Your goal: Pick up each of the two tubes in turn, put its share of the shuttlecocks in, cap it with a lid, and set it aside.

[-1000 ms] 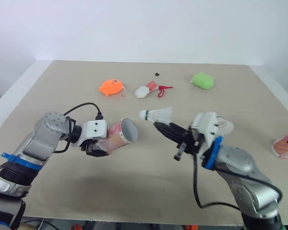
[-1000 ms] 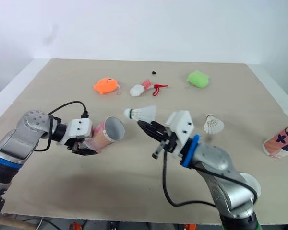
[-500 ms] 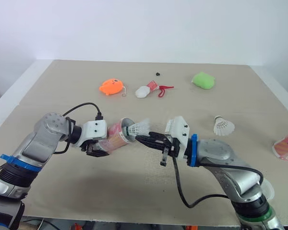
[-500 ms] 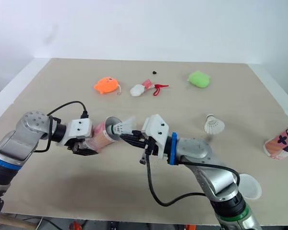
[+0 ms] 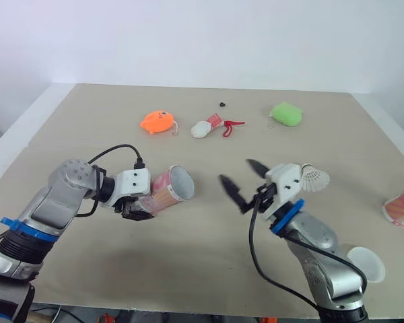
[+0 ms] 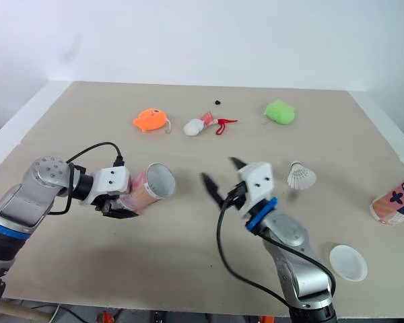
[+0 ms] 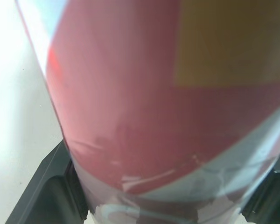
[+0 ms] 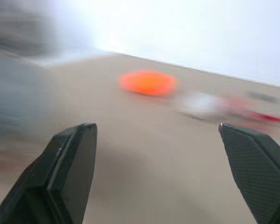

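On the tan table (image 5: 81, 114), the left gripper (image 5: 136, 207) holds a pink tube (image 5: 167, 189) sideways, fingers clamped around it.
The tube's open mouth faces the right gripper (image 5: 234, 169), which hovers with its fingers spread and empty. A second tube (image 5: 400, 204) is at the table's right edge. A white lid (image 5: 365, 263) and a shuttlecock (image 5: 314, 178) lie nearby.

Table (image 5: 209, 235) is bare between the mouth of the held tube (image 5: 167, 190) and the right gripper (image 5: 236, 170). A shuttlecock (image 5: 314, 178) sits just beside that arm; lid (image 5: 365, 263) and 2nd tube (image 5: 400, 206) occupy the right edge.
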